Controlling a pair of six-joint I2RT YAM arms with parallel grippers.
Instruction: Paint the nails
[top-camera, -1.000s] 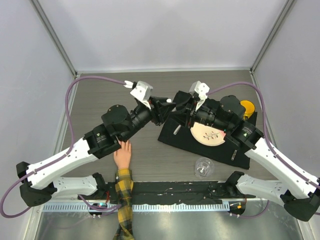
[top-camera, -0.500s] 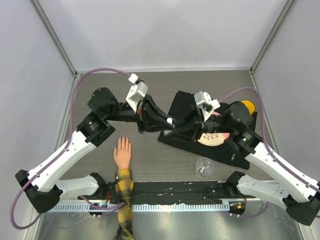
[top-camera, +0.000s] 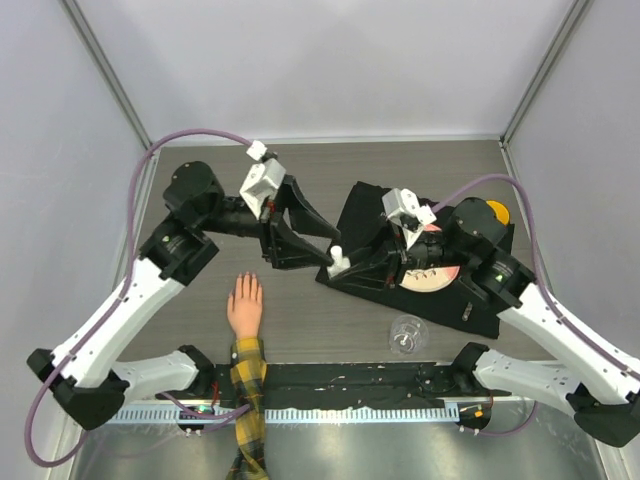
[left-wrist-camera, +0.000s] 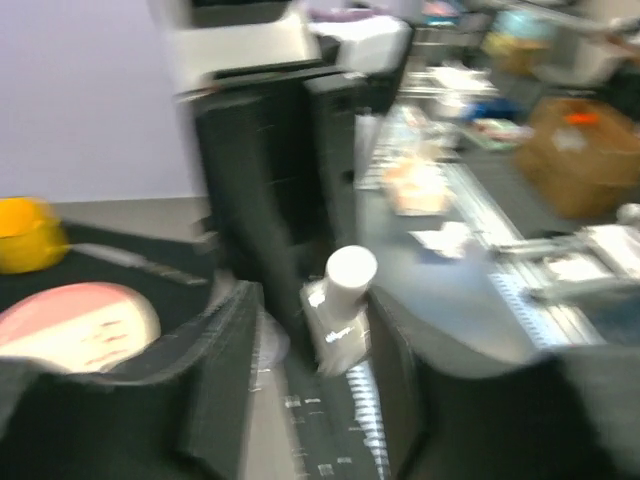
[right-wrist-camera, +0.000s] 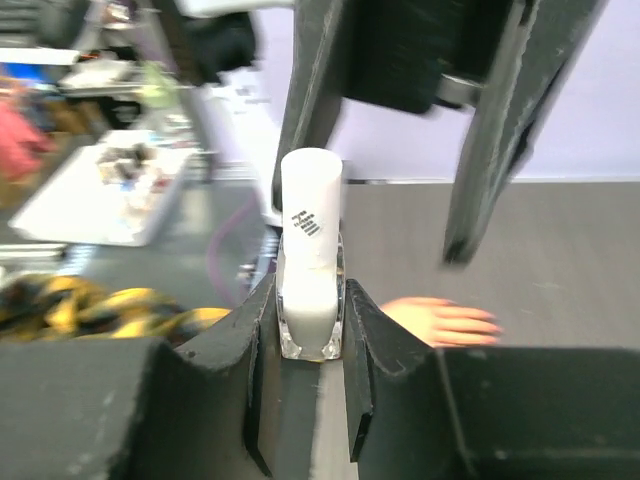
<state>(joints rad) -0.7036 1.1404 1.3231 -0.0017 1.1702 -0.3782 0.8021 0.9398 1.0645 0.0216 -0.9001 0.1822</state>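
Note:
A peach fake hand (top-camera: 245, 305) lies palm down on the table, its yellow-and-black plaid sleeve (top-camera: 249, 395) running to the near edge. The nails (top-camera: 246, 281) at its fingertips are pale. My right gripper (top-camera: 345, 268) is shut on a clear nail polish bottle with a tall white cap (right-wrist-camera: 311, 250), held just right of the hand above the table. My left gripper (left-wrist-camera: 315, 370) stands open. Its fingers (right-wrist-camera: 310, 90) straddle the white cap (left-wrist-camera: 350, 272), which sits close to one finger, with a gap to the other. The fake hand (right-wrist-camera: 445, 320) shows blurred beyond the bottle.
A black mat (top-camera: 480, 310) covers the right half of the table under my right arm. On it lie a round pink-and-white dish (top-camera: 425, 275), a yellow object (top-camera: 495, 212) and a small tool (top-camera: 467, 310). A clear glass cup (top-camera: 407, 335) stands near the mat's front edge.
Both grippers rose slightly and moved toward the near side with the bottle. The left gripper closed on the cap, then opened again. The right gripper kept hold of the bottle.

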